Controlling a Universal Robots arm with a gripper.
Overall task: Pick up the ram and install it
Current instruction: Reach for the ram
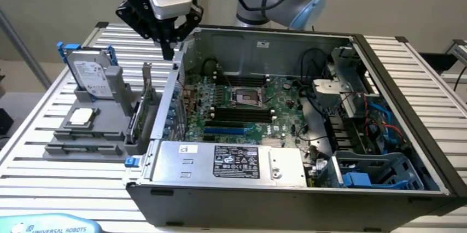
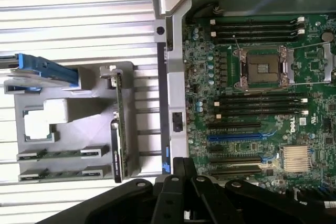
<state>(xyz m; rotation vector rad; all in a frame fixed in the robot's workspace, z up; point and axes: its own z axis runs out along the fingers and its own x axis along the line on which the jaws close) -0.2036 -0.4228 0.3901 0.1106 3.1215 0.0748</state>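
Dark-green thin ram sticks lie in a grey plastic holder on the slatted table, apart from the black end effector, which is pinched narrow and apparently empty above the grey metal case wall. Descending here could strike it. Legible: "DELL" on the green motherboard, "UNIVERSAL ROBOTS" on a teal label.

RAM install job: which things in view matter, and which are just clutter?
Job:
- ram sticks, lying in the gray holder
- black memory slots inside the computer case
- gripper, shut, above the case's side wall

Lying about:
- hard drive
- processor
- upright green card
- power supply
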